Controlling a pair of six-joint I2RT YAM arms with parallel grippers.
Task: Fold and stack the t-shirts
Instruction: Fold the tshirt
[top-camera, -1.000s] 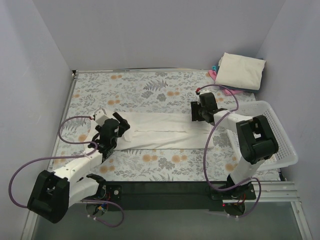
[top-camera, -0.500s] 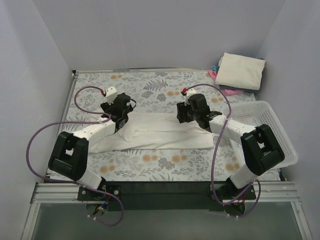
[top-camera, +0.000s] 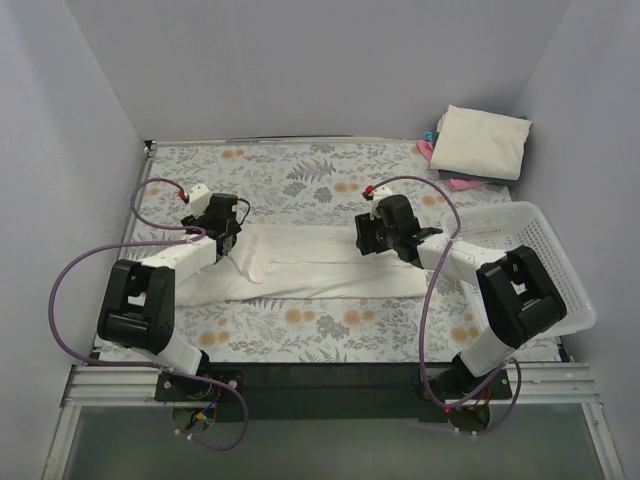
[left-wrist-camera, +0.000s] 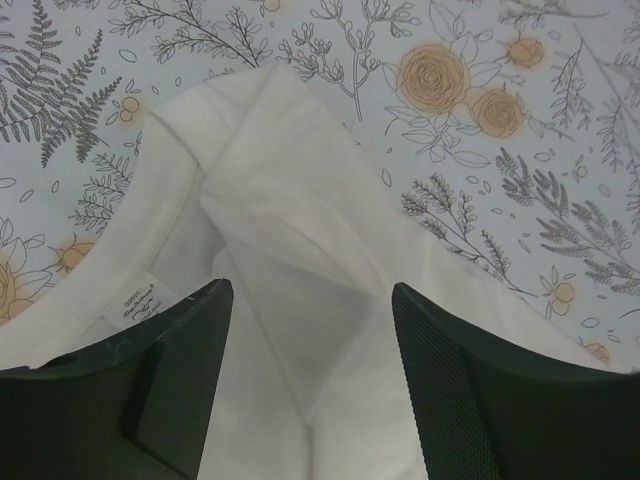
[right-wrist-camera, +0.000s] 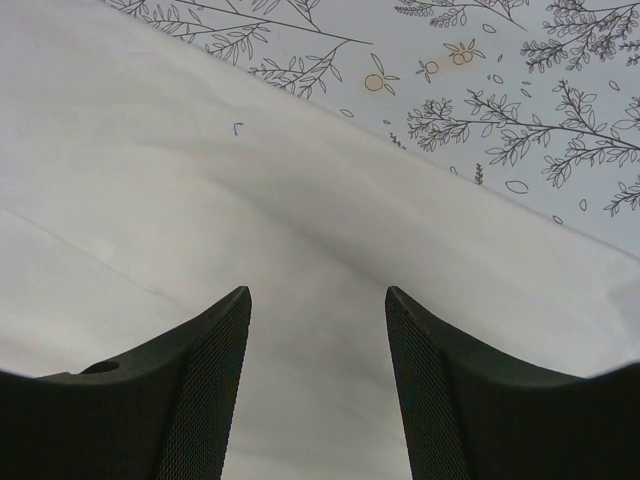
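At centre frame, left end effector (left-wrist-camera: 310, 300) and right end effector (right-wrist-camera: 318, 300) hover spread above shirt (top-camera: 320, 262); both should pinch matching edges together.

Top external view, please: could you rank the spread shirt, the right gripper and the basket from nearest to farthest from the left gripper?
1. Spread shirt: its left part lies directly under the left gripper.
2. Right gripper: over the shirt's right part.
3. Basket: far right.
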